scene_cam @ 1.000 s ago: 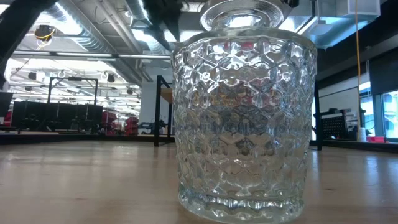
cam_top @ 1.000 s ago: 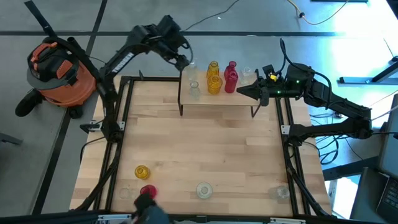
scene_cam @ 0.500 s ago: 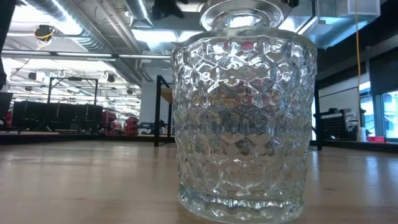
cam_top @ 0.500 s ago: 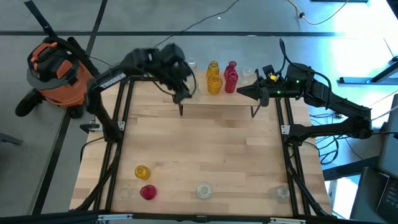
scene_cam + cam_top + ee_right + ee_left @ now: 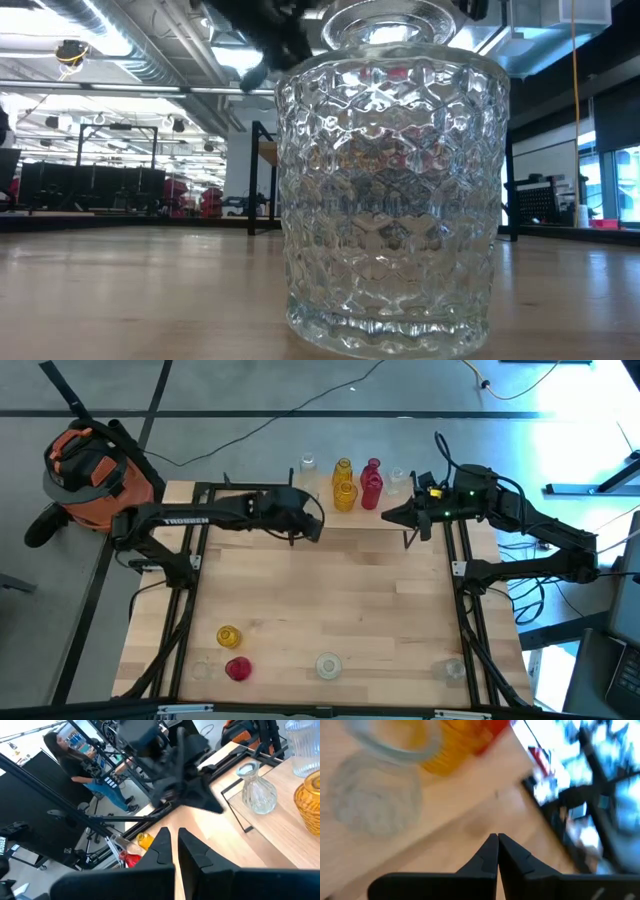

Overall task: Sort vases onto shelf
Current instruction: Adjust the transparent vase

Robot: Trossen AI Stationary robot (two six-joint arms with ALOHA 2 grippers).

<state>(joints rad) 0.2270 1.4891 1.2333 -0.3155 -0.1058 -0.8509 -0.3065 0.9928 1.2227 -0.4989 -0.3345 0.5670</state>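
Over the near edge of the small light-wood shelf on black legs (image 5: pixel 350 520), my left gripper (image 5: pixel 312 530) hangs with its fingers pressed together, gripping nothing. My right gripper (image 5: pixel 388 516) waits at the shelf's right end, fingers together, also without a load. Yellow, red and clear glass vases (image 5: pixel 344 488) stand on the shelf; others sit along the butcher-block table's (image 5: pixel 330 600) near edge.

Bright overhead light, blurred wrist view
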